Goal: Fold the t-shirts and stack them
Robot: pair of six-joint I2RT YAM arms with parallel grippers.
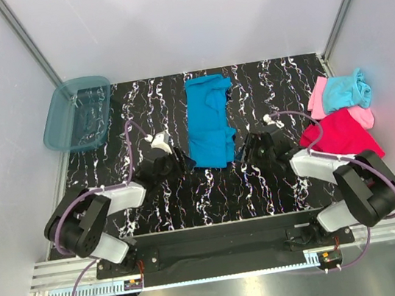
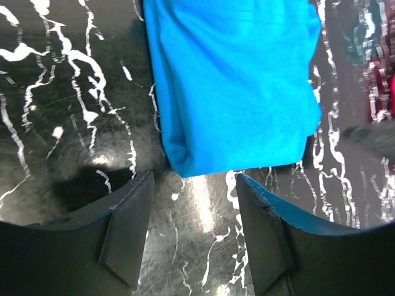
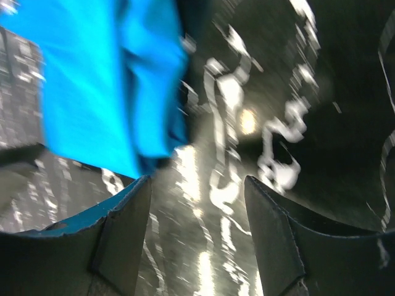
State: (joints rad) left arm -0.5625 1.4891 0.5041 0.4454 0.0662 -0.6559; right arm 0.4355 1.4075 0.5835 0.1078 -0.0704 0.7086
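Two grippers flank a blue t-shirt (image 1: 208,120) on a black marbled table (image 1: 212,198). At far left sits a teal bin (image 1: 77,114). The left gripper (image 2: 194,182) has its jaws apart and empty, just short of the shirt's near edge. The shirt lies folded in a long strip at the table's centre. The right gripper (image 3: 197,185) is likewise spread and empty beside it. At far right, an aqua t-shirt (image 1: 345,90), a pink t-shirt (image 1: 318,99) and a magenta t-shirt (image 1: 340,134) lie heaped together.

The top view looks steeply down from behind the arm bases over the whole worktop (image 1: 262,183). Wrist views sit low and close behind the left pincer (image 2: 194,185) and right pincer (image 3: 197,185); all share the near end of the blue t-shirt (image 1: 207,120).
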